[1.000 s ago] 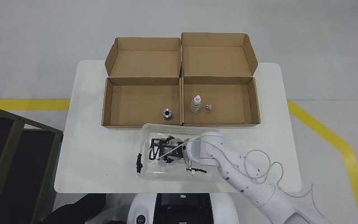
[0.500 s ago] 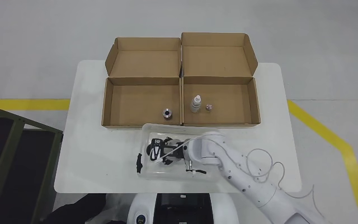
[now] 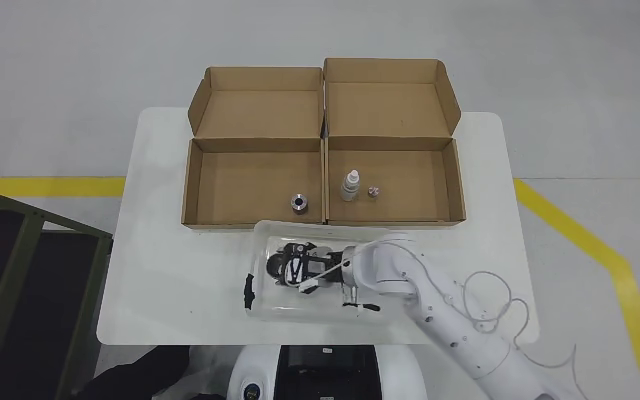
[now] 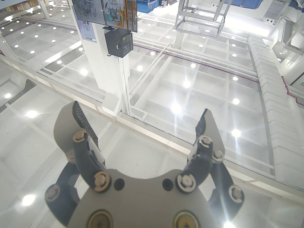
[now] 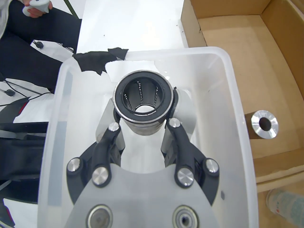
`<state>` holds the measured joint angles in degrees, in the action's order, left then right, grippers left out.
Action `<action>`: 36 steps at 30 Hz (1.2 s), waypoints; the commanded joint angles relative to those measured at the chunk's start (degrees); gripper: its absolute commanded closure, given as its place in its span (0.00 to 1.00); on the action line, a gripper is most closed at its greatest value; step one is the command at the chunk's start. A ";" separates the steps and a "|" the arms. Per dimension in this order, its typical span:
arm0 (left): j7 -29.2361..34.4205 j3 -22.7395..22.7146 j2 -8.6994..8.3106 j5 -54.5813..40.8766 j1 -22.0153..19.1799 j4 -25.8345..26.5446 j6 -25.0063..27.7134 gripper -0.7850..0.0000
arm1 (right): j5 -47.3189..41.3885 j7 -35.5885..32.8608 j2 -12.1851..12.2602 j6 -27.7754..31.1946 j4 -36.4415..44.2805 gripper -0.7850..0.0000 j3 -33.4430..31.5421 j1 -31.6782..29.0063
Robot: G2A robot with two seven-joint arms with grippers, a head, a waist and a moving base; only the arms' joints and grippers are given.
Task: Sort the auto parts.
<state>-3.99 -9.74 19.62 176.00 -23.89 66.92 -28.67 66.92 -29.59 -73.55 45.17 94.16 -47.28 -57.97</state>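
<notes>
A steel linear bearing (image 5: 144,124) with a black end ring and rows of small balls inside is held upright over the clear plastic bin (image 5: 228,72). My right gripper (image 5: 143,110) is shut on it, one finger on each side. From above, the bearing (image 3: 293,266) and the right gripper (image 3: 302,272) are at the left half of the bin (image 3: 262,232). My left gripper (image 4: 140,110) points at the ceiling, open and holding nothing.
Two open cardboard boxes stand behind the bin. The left box (image 3: 240,190) holds a metal bushing (image 3: 298,202); the right box (image 3: 410,185) holds a small white bottle (image 3: 349,184) and a tiny part (image 3: 374,189). Black tape (image 3: 248,290) hangs on the bin's left rim.
The right arm has shifted slightly to the right with the bearing in its grip; the bearing's round end shows more plainly from above.
</notes>
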 commanded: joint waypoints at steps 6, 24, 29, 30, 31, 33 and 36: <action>0.00 0.00 0.00 0.00 0.00 0.00 0.00 0.00 | -1.69 1.93 0.96 1.28 3.80 1.00 -2.72 -2.16; 0.00 0.00 0.00 0.00 0.00 0.00 0.00 0.00 | -8.41 10.08 2.23 2.51 8.83 1.00 -8.33 -3.80; 0.00 0.00 0.00 0.00 0.00 0.00 0.00 0.00 | -9.91 11.84 2.38 2.03 11.32 1.00 -9.69 -3.25; 0.00 0.00 0.00 0.00 0.00 0.00 0.00 0.00 | -10.27 12.26 2.40 1.91 11.79 1.00 -9.97 -3.13; 0.00 0.00 0.00 0.00 0.00 0.00 0.00 0.00 | -10.66 12.82 2.41 1.73 12.26 1.00 -10.26 -3.04; 0.00 0.00 0.00 0.00 0.00 0.00 0.00 0.00 | -11.09 13.74 2.44 1.46 13.14 1.00 -10.74 -2.86; 0.00 0.00 0.00 0.00 0.00 0.00 0.00 0.00 | -11.40 15.15 2.46 0.69 14.62 1.00 -11.42 -2.62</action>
<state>-3.99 -9.74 19.62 176.00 -23.89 66.92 -28.67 55.70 -15.05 -71.09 46.12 108.27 -58.45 -60.68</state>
